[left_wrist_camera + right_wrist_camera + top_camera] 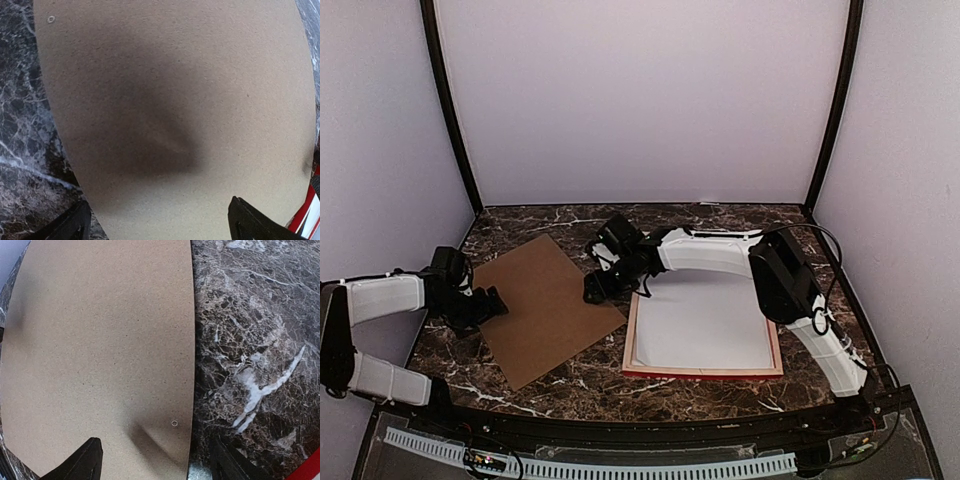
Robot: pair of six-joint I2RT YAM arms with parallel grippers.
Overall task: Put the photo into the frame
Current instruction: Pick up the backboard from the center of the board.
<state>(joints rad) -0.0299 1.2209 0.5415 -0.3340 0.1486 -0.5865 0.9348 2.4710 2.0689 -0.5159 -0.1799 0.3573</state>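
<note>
The frame (632, 335) lies flat at centre right, with pale wood edges and a red strip along its near side. A plain white sheet (705, 320) fills it; no dark landscape print shows, so the photo is hidden or out of view. The brown backing board (545, 305) lies flat to the left of the frame. My left gripper (490, 303) is open and empty at the board's left edge, low over the board (175, 100). My right gripper (595, 290) is open and empty over the board's right edge, its jaws straddling it.
The table is dark marble (570, 385) with white enclosure walls on three sides. A red and white corner of the frame shows in the left wrist view (305, 215) and in the right wrist view (310, 469). The right arm reaches across the frame's far edge.
</note>
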